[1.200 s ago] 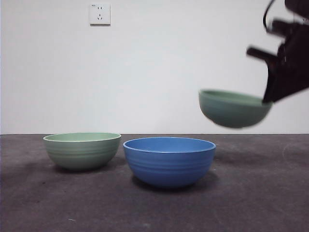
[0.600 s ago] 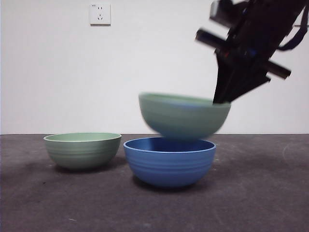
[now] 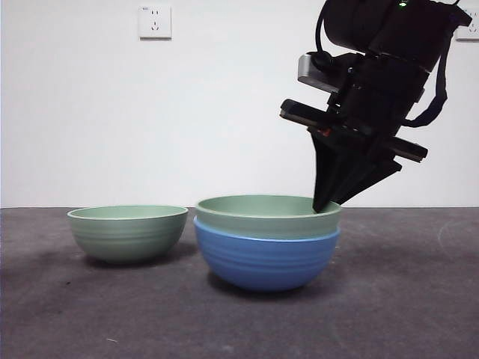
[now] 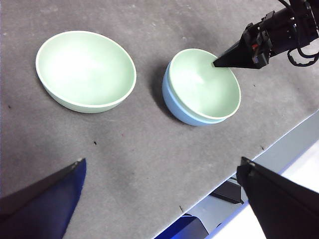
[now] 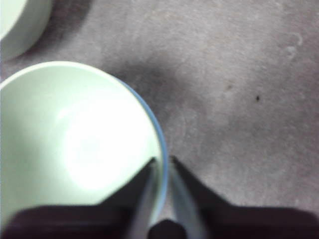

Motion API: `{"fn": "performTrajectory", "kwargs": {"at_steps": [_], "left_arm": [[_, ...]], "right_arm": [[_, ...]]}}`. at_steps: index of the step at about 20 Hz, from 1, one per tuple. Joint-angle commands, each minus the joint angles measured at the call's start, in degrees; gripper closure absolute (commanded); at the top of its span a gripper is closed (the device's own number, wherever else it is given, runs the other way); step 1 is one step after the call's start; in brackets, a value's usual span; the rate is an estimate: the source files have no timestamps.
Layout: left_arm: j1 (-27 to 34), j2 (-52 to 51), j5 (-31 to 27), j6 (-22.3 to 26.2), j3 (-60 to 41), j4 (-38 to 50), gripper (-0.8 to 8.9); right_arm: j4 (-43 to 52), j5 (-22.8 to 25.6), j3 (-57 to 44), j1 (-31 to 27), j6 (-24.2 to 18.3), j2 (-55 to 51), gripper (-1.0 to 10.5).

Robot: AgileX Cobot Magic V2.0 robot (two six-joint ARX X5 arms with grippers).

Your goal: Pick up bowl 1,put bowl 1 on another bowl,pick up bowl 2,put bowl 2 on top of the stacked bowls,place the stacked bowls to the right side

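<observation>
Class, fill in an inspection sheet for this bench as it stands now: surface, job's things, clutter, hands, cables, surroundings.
Surface: dark grey table, a few small specks.
Job's things: one green bowl nested in the blue bowl; second green bowl standing apart beside them.
Clutter: nothing seen.
Hands: right hand straddling the nested bowl's rim, one jaw inside and one outside; left hand open, raised clear of the bowls.
Cables: black cable looped on the right arm.
Surroundings: white wall, socket.
</observation>
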Motion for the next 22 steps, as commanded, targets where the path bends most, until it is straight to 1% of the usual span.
{"fn": "performTrajectory", "kwargs": {"at_steps": [1, 5, 7, 9, 14, 16, 17, 20, 22], "left_arm": [[0.1, 0.3, -0.1, 0.2, 0.3, 1.0, 1.26], [0.1, 2.8, -1.6, 0.2, 0.3, 3.6, 1.26], [0.1, 5.6, -2.1, -0.1, 0.3, 6.2, 1.26], [0.0, 9.5, -4.9, -1.5, 0.3, 9.9, 1.26], [-1.9, 24.0, -12.1, -8.0, 0.3, 24.5, 1.26], [-3.3, 30.8, -15.3, -9.2, 0.8, 28.9, 1.27], [-4.0, 34.4, -17.2, -9.9, 1.7, 29.8, 1.27], [-5.6, 45.1, -22.7, -9.9, 6.4, 29.9, 1.27], [-6.7, 50.8, -25.5, -9.9, 9.6, 29.9, 1.27]], "right_arm": [[0.2, -0.1, 0.0, 0.2, -0.5, 0.3, 7.2], [0.1, 0.0, 0.0, 0.1, -0.5, -3.5, 7.2], [-0.3, 0.2, 0.0, 0.1, -0.5, -8.5, 7.2], [-1.8, 0.4, 0.0, 0.1, -0.5, -14.8, 7.2], [-8.5, 2.2, 0.0, 0.1, -0.4, -31.3, 7.2], [-11.2, 3.6, 0.0, 0.1, -0.1, -36.5, 7.2], [-12.6, 4.8, 0.0, 0.1, 0.1, -38.7, 7.2], [-17.1, 4.9, 0.0, 0.1, 2.6, -43.9, 7.2], [-19.8, 4.9, 0.0, 0.1, 2.8, -46.1, 7.2]]}}
